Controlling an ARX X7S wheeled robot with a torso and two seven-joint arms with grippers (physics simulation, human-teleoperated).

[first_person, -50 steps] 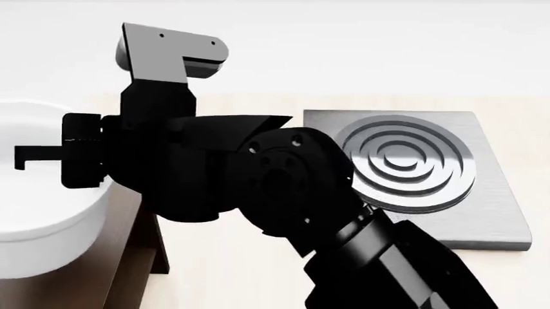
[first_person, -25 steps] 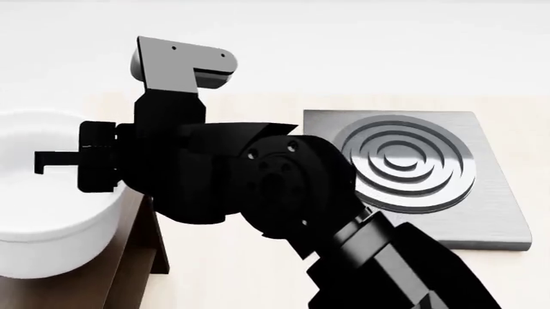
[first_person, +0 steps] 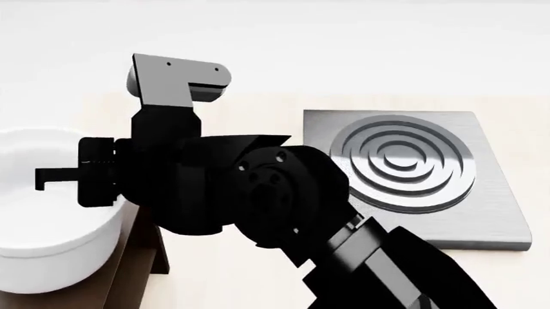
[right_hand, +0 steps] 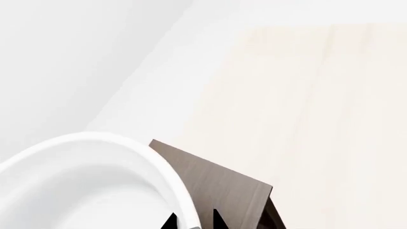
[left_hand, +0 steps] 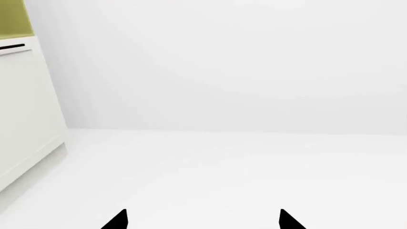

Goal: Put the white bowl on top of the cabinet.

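The white bowl (first_person: 43, 225) is at the left of the head view, over the dark brown cabinet (first_person: 133, 257). My right gripper (first_person: 38, 179) reaches left to it, its arm filling the middle of the view. In the right wrist view the two fingertips of the right gripper (right_hand: 194, 223) stand on either side of the bowl's (right_hand: 83, 181) rim, shut on it. The cabinet's flat top (right_hand: 216, 186) lies just beyond the rim. I cannot tell whether the bowl rests on the cabinet. My left gripper (left_hand: 202, 224) is open and empty, facing a white floor.
A grey metal stove plate (first_person: 413, 167) with concentric rings lies on the light wood counter (first_person: 257, 106) to the right of the cabinet. A white wall runs behind the counter. In the left wrist view a white cupboard (left_hand: 25, 105) stands to one side.
My right gripper and the bowl have moved together to the right, then a little lower in the view. More of the bowl now lies over the cabinet.
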